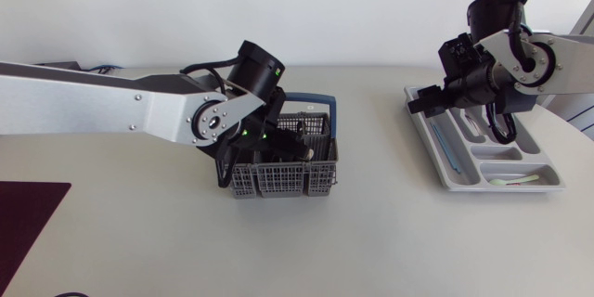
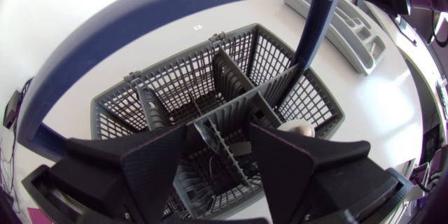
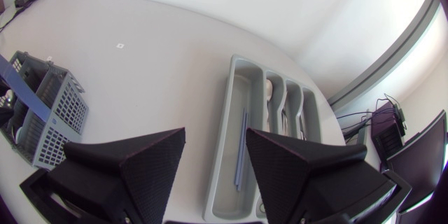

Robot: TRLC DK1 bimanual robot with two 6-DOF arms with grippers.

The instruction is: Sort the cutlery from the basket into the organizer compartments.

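Left gripper down in the basket, right gripper over the organizer; neither holds anything.

Left gripper: fingers spread, released, astride a grey mesh divider that stands up between them. The basket's blue handle arches behind the gripper. A pale rounded piece lies in the compartment just beside the fingers; what kind of cutlery it is I cannot tell. Right gripper: fingers apart, empty, hanging above the organizer's end nearest the basket. The organizer's long compartment holds thin blue pieces, the narrow compartments next to it white cutlery, and the short cross compartment a pale piece. Basket and organizer stand well apart on a pale table. A dark maroon mat lies at the table's near corner on the left arm's side.
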